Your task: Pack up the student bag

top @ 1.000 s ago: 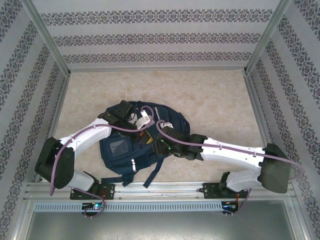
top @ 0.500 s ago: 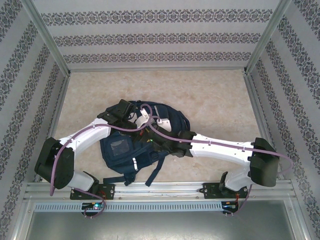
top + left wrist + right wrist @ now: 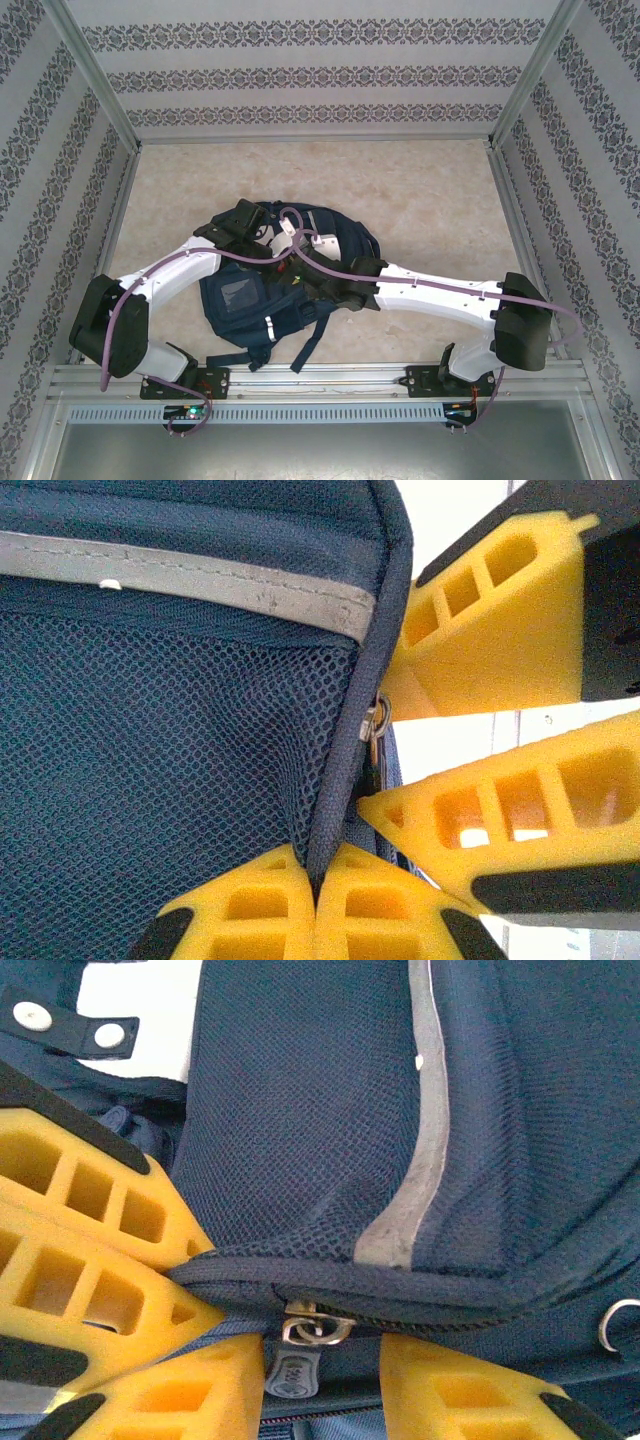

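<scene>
Zipping seems all you've left: left end effector point(image 3: 317, 858) clamps the student bag point(image 3: 236, 302), right end effector point(image 3: 325, 1352) open astride zipper pull point(image 3: 290, 1370).

Student bag point(image 3: 250, 300) is showing matt navy woven cloth. Its side panel point(image 3: 150, 780) is reading as open mesh and its stripe point(image 3: 200, 580) as smooth grey tape. Zipper ring point(image 3: 300, 1328) is gleaming — bare metal. Gripper fingers point(image 3: 470, 1390) are looking like matt yellow plastic with black edging. Table point(image 3: 420, 190) is appearing mottled beige — dull.
</scene>
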Tool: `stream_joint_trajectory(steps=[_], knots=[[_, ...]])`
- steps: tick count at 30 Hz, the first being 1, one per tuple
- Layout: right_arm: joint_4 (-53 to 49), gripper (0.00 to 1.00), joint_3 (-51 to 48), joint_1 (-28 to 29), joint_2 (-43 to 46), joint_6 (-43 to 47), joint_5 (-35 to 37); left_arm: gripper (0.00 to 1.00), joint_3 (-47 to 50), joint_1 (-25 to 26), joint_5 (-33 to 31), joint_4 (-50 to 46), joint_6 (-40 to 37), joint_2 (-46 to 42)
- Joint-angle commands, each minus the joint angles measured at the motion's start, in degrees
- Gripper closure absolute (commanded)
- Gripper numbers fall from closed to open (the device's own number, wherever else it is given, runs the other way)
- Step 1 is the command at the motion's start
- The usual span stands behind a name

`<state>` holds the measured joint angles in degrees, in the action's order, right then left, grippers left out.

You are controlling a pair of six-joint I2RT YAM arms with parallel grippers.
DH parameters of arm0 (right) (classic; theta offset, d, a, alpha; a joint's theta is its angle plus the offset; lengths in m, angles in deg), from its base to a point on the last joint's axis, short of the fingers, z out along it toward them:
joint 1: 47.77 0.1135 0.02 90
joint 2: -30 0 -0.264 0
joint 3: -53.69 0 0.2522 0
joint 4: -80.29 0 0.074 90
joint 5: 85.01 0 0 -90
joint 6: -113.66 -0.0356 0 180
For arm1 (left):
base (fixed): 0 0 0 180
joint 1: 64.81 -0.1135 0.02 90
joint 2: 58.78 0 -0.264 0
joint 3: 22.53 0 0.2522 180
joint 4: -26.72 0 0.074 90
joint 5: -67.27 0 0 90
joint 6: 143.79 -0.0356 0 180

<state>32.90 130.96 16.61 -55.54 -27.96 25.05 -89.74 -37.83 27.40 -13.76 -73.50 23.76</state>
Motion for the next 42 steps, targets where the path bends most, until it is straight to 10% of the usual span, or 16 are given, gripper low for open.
stream_joint_trajectory(steps=[1,14,42], knots=[[1.68,0.67,0.64,-0.66,-2.58,-1.82,-0.59,1.0,0.01,0.22,6.17,2.37,-3.23,-2.38],[-2.42,0.86,2.89,-1.88,-3.76,-4.25,2.18,1.0,1.06,0.02,5.94,1.92,-5.63,-2.95],[2.53,0.96,-19.56,-18.29,18.65,2.75,-20.45,1.0,-2.67,-0.93,-0.73,-7.6,-54.57,0.01]])
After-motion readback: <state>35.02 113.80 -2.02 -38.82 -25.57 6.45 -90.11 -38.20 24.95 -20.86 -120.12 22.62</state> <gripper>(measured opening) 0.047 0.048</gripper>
